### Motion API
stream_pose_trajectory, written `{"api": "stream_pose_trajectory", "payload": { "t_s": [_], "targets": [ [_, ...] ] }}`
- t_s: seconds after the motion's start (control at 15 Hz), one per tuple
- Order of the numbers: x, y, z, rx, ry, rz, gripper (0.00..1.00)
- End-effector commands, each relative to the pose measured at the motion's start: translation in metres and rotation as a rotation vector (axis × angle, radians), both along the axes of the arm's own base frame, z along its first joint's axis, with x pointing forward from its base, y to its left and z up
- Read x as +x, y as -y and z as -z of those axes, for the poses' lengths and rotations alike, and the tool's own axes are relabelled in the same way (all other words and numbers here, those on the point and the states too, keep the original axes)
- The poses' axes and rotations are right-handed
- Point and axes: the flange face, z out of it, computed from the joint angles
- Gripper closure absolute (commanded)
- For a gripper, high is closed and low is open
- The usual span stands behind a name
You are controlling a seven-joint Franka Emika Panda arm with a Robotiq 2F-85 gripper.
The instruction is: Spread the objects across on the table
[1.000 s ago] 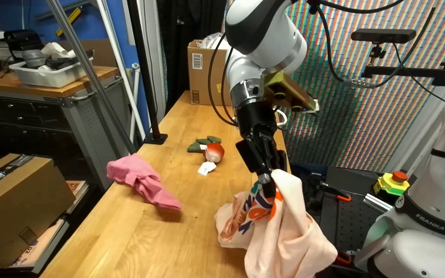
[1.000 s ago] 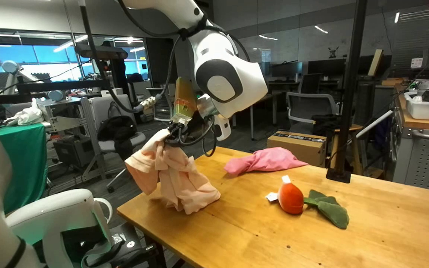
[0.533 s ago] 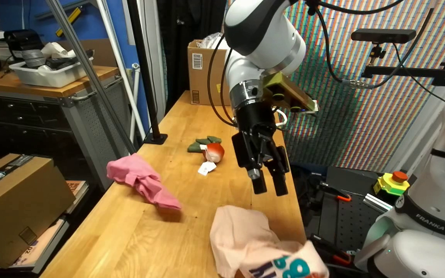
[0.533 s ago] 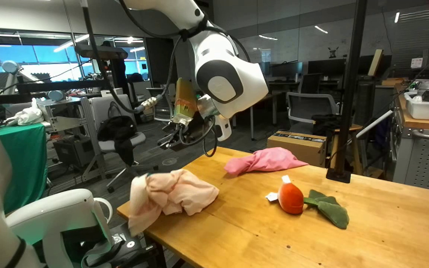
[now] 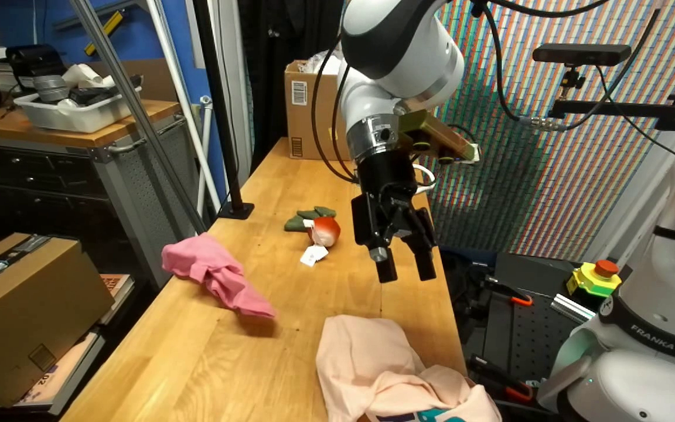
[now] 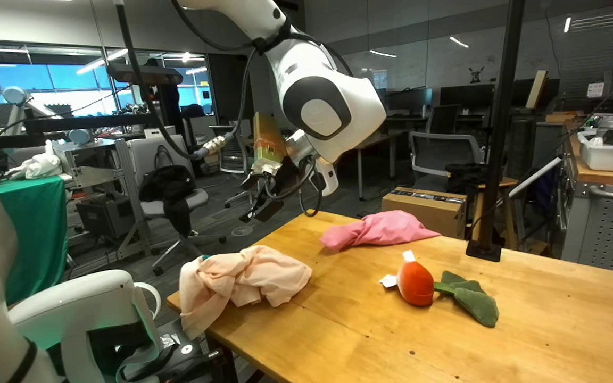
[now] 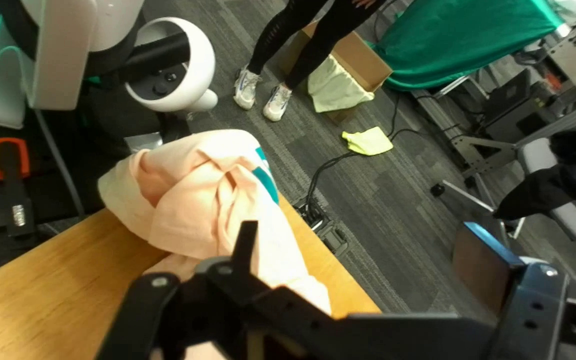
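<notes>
My gripper (image 5: 406, 276) hangs open above the table (image 5: 208, 375), its jaws spread wide with nothing between them, as the wrist view's gripper (image 7: 363, 235) also shows. Below it a crumpled peach cloth (image 5: 367, 357) with coloured print lies apart from the fingers. In an exterior view this peach cloth (image 6: 248, 276) droops over the table's corner. A pink cloth (image 5: 214, 269) lies bunched along the opposite long edge; that pink cloth (image 6: 381, 230) is farther back in an exterior view. Between table middle and post rests a red plush vegetable (image 6: 415, 284) with green leaves (image 6: 471, 300) and white tags.
A black post (image 6: 485, 250) is fixed at the table's edge near the leaves. A cardboard box (image 5: 317, 114) stands at the table's far end. The white robot body (image 5: 642, 375) is beside the table. A person (image 7: 313, 35) stands on the floor in the wrist view.
A second ago the gripper was shut on the raised peach cloth. It has opened, the cloth has dropped onto the table's corner, and the gripper has shifted slightly sideways. Pink cloth and plush have not moved.
</notes>
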Motion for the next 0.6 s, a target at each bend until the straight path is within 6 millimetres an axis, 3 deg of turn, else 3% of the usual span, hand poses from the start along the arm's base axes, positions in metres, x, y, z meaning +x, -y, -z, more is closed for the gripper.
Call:
{"api": "stream_pose_trajectory", "payload": {
  "t_s": [0.0, 0.33, 0.53],
  "targets": [
    [-0.004, 0.008, -0.045, -0.148, 0.069, -0.054, 0.0],
    [-0.036, 0.02, -0.123, -0.273, 0.207, -0.167, 0.0],
    [-0.07, 0.025, -0.172, -0.293, 0.316, -0.212, 0.0]
  ]
}}
